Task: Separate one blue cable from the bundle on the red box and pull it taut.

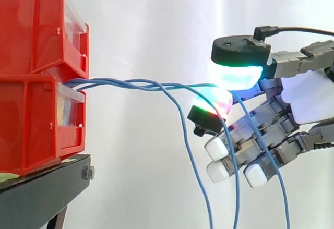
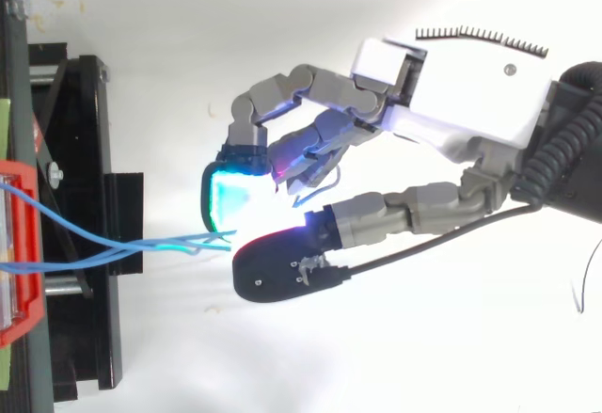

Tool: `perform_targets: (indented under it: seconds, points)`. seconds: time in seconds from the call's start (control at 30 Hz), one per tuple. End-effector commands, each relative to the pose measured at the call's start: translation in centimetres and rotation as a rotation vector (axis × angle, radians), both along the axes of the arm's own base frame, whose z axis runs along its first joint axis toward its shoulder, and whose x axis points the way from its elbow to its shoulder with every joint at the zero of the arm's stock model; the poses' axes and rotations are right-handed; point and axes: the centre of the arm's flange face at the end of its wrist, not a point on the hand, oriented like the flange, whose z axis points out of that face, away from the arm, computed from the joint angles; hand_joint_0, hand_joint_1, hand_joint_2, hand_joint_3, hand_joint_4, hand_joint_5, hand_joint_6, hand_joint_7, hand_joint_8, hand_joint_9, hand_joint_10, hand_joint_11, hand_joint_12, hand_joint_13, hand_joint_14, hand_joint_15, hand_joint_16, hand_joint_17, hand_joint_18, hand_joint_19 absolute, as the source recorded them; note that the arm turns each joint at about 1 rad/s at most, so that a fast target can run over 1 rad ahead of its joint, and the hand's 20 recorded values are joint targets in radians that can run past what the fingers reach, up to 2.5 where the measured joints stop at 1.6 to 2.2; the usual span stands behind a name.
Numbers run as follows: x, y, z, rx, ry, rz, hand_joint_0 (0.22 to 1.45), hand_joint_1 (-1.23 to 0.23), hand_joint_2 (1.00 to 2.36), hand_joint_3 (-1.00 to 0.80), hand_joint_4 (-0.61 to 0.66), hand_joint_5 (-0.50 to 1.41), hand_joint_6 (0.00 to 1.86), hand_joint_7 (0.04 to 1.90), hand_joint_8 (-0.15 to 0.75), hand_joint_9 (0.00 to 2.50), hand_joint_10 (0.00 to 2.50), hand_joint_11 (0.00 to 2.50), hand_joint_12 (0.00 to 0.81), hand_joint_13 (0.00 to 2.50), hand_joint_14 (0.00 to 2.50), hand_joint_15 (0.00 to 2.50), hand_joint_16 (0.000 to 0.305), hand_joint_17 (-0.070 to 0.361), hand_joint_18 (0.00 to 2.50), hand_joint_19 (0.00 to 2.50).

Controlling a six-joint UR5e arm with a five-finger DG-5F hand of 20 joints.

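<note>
Hand (image 2: 470, 103) is closest, right under the top camera, and it comes in from the right with its fingers pointing left at the red boxes. Two glowing pads (image 1: 237, 76) are pressed together, one blue-green on top and one red below, and they pinch a blue cable (image 1: 180, 87) between them. The blue cables (image 1: 112, 83) come out at the front of the lower red box (image 1: 31, 130), which sits under another red box (image 1: 31, 25) on a black stand (image 1: 42, 192) at the left. They run right, almost level, twist round each other about halfway, and reach the hand. I cannot tell if just one cable is in the pinch or more. That is the big worry: if two are caught, or the twist does not come apart, a pull to the right would drag the whole bunch, not one. A thin cable could also slip out from between the pads if the pull is quick. A very hard pull might tug the boxes. Loose cables (image 1: 183, 131) drop down near the hand, and some hang across the other fingers (image 1: 219, 170), so they could get hooked there. Those fingers sit lower, curled in, with white tips, and hold nothing. The wrist is level, off to the right.
</note>
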Motion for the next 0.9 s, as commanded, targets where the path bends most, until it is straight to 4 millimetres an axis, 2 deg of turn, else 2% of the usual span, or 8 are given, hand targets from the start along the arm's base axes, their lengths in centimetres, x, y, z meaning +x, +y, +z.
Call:
perform_targets:
  seconds: [0.0,0.07,0.17,0.23,0.5,0.73,0.87]
  points:
    - [-0.1,0.0,-0.1,-0.004,0.008,0.0,0.58,-0.87,1.01,-0.1,-0.04,-0.07,0.83,1.19,0.268,0.79,0.01,0.33,0.349,0.66,0.01,0.3,0.046,0.104,0.75,0.4]
    - [-0.2,0.1,-0.4,-0.006,0.015,0.001,0.59,-0.88,1.01,-0.09,-0.04,-0.07,0.83,1.19,0.265,0.79,0.01,0.34,0.349,0.66,0.01,0.29,0.046,0.104,0.75,0.41]
    - [-1.2,0.2,-2.5,0.002,0.047,0.004,0.59,-0.88,1.01,-0.09,-0.04,-0.07,0.83,1.19,0.264,0.79,0.01,0.33,0.349,0.66,0.01,0.3,0.047,0.105,0.75,0.4]
    - [-1.5,0.6,-3.8,0.064,0.008,-0.004,0.59,-0.88,1.01,-0.09,-0.05,-0.06,0.83,1.19,0.264,0.8,0.01,0.33,0.353,0.67,0.01,0.29,0.047,0.106,0.75,0.39]
    - [-1.8,1.7,-4.1,0.225,-0.056,-0.022,0.58,-0.88,1.01,-0.08,-0.05,-0.06,0.83,1.18,0.262,0.81,0.01,0.33,0.361,0.65,0.01,0.28,0.048,0.108,0.74,0.37]
    - [-1.7,3.1,-4.4,0.4,-0.094,-0.014,0.57,-0.88,1.01,-0.05,-0.05,-0.05,0.83,1.18,0.285,0.89,0.01,0.33,0.384,0.69,0.01,0.28,0.053,0.119,0.77,0.35]
    - [-1.9,3.3,-4.4,0.459,-0.091,-0.026,0.56,-0.87,1.0,-0.04,-0.06,-0.05,0.82,1.16,0.296,0.96,0.01,0.33,0.399,0.71,0.01,0.26,0.056,0.126,0.79,0.35]
